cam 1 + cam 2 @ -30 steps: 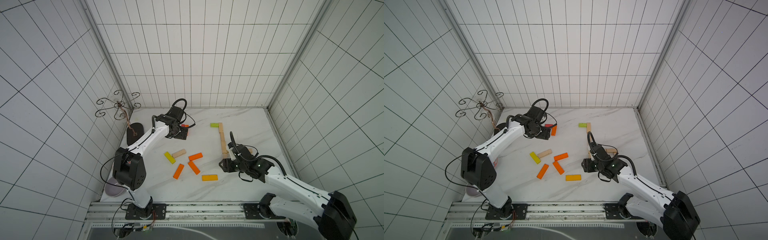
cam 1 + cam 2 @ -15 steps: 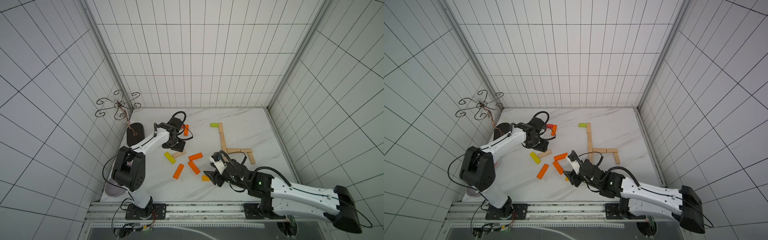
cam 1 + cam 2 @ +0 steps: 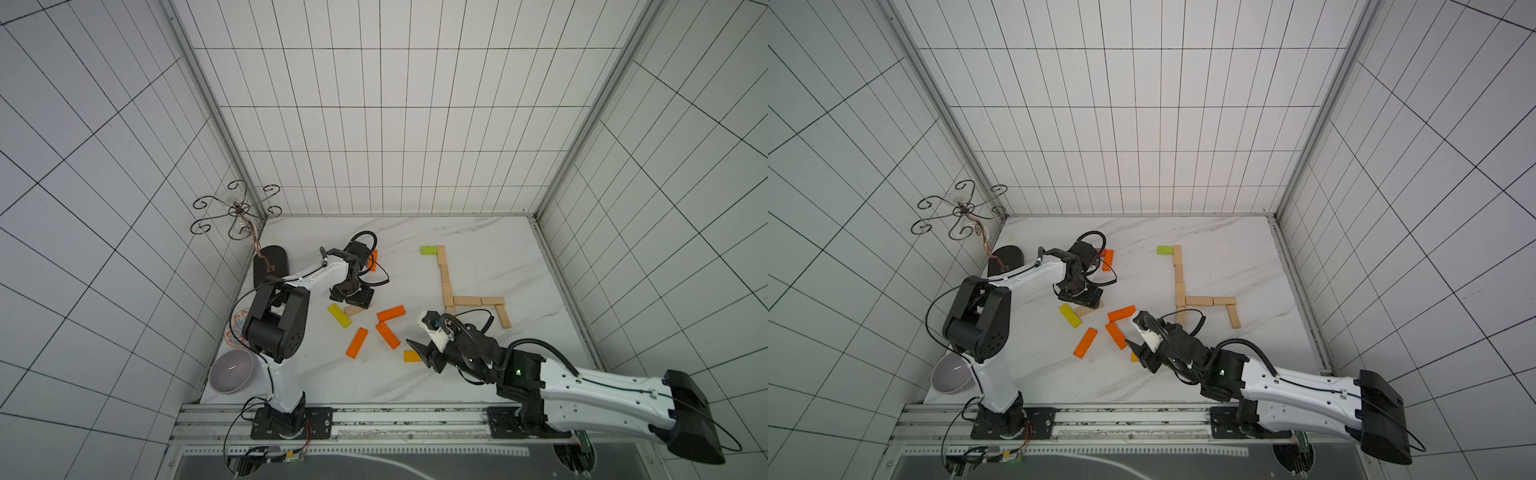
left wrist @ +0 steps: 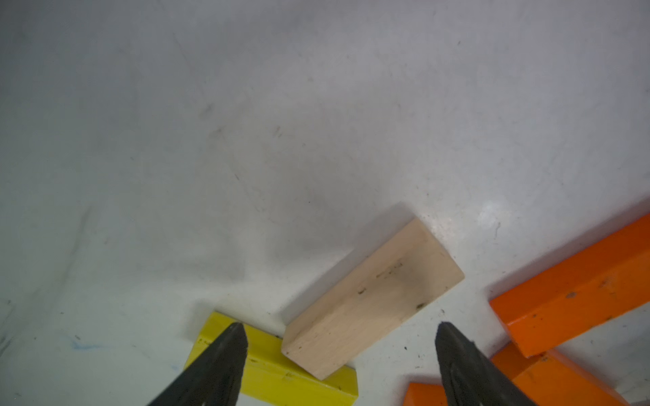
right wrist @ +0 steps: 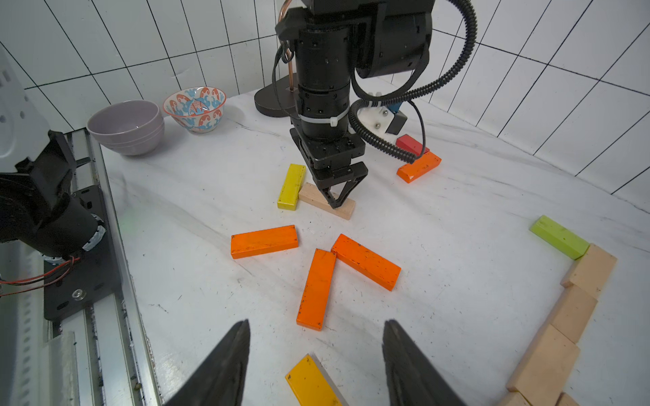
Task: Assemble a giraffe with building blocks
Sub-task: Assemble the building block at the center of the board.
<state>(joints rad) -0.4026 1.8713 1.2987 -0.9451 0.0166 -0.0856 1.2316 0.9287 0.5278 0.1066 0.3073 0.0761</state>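
Note:
My left gripper (image 4: 341, 330) hangs open just above a loose pale wooden block (image 4: 373, 298) that lies between its fingertips, one end resting on a yellow block (image 4: 274, 365). My right gripper (image 5: 316, 325) is open and low over an amber block (image 5: 313, 383) near the front. Three orange blocks (image 3: 390, 313) (image 3: 387, 335) (image 3: 357, 343) lie between the arms. At the right, pale blocks form a neck (image 3: 444, 274), a body (image 3: 478, 300) and a leg (image 3: 503, 316), with a lime green block (image 3: 428, 249) at the top. An orange block (image 5: 418, 167) and a red block (image 5: 409, 144) lie behind the left arm.
A grey bowl (image 3: 231, 371) and a patterned bowl (image 5: 194, 107) stand at the front left edge. A dark oval stand base (image 3: 270, 264) with a wire stand (image 3: 237, 210) fills the back left corner. The metal rail (image 3: 374, 415) runs along the front.
The right arm has pulled back from the pale figure to the front, over the amber block. The left arm has come forward from the orange and red blocks to the pale block.

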